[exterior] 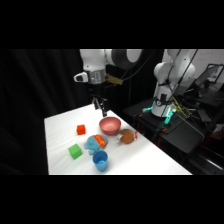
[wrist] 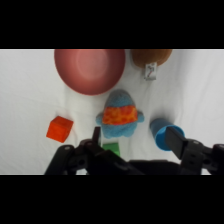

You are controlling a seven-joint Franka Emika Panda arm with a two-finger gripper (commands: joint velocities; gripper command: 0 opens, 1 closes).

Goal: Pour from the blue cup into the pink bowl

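The blue cup stands near the table's front edge, just in front of a light-blue plush toy. In the wrist view the blue cup shows at the lower right, partly covered by one black finger. The pink bowl sits near the table's right edge, toward the back; in the wrist view the pink bowl fills the top left. My gripper hangs in the air high above the plush toy, well away from the cup. In the wrist view my gripper is open, holding nothing.
A light-blue plush toy with an orange patch lies between bowl and cup. Left of it are a red cube and a green cube. A brown round object lies right of the bowl. The table's edge runs close on the right.
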